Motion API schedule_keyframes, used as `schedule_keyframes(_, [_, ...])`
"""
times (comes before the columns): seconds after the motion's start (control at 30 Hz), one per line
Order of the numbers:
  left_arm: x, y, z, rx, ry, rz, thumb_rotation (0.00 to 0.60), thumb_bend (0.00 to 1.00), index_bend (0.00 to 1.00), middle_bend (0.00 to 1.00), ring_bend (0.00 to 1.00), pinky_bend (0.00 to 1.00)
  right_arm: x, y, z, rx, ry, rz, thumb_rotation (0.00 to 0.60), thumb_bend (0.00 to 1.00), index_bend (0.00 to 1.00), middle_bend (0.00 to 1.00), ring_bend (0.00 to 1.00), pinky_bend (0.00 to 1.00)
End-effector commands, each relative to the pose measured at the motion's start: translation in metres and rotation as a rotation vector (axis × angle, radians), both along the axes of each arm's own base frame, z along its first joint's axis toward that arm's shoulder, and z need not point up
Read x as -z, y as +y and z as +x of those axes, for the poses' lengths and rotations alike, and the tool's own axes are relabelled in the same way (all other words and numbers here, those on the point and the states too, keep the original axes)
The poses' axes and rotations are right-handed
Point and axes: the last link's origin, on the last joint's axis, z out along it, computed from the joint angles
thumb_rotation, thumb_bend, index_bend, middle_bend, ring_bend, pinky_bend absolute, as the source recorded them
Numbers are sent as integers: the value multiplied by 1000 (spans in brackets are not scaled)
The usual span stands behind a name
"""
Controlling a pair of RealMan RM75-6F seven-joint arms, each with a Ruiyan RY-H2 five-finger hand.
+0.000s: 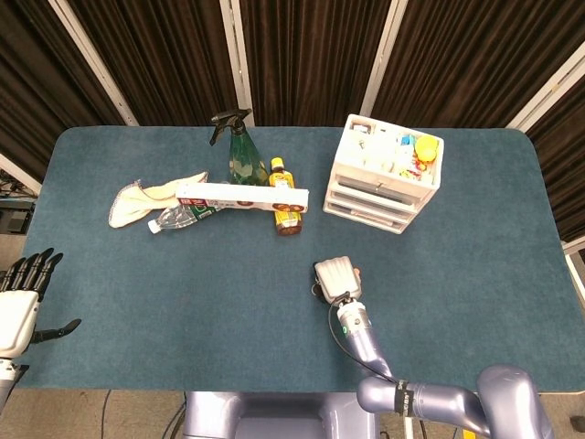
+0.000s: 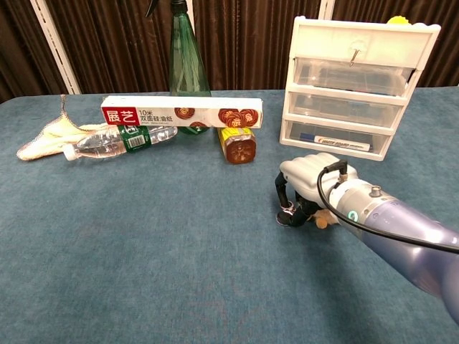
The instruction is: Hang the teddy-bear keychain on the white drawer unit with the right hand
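Right hand (image 2: 307, 188) is down on the blue tabletop (image 1: 475, 274), a little toward the near edge from the middle, fingers (image 2: 281, 192) curled over the teddy-bear keychain (image 2: 322, 217), which lies right under the palm and on the tabletop. Whether those fingers actually grip it, I cannot tell from either view; the dark fingertips sit down at the cloth beside a small metal ring. Of the bear only a scrap of tan plush shows, poking out on the hand's outer side, with a sliver of it in the head view (image 1: 357, 273) too. The white drawer unit (image 2: 355, 86) stands well apart from the hand toward the far edge, three clear-fronted drawers stacked, a little hook on its top front, small oddments in the top tray. Left hand (image 1: 20, 297) hangs off the tabletop's left near corner, fingers spread apart, holding nothing. Count along the far side: one green spray bottle (image 2: 185, 61), one long white box (image 2: 182, 113) with red lettering, one clear plastic bottle (image 2: 118, 142) on its side, one small amber bottle (image 2: 238, 145) lying down, one cream cloth (image 2: 54, 132) nearest the left edge.
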Motion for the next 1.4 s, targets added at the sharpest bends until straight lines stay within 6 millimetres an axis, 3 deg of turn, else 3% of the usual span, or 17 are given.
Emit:
schedule_keyframes(0.03, [0,0,0,0,-1,0,557,47,0,0,0,0,1,0,0,0,4,0,600,323,538,1000,1000,934])
schedule_keyframes(0.87, [-1,0,1,6,-7,3,562,48,0,0,0,0,-2,5,4,-13,-9,-9,600,411,594,1000,1000,934])
schedule_keyframes(1.4, [-1,-1,1,10,-8,5,559,47,0,0,0,0,-28,-1,23,-78,-102,-94,600,445,633,1000,1000,934])
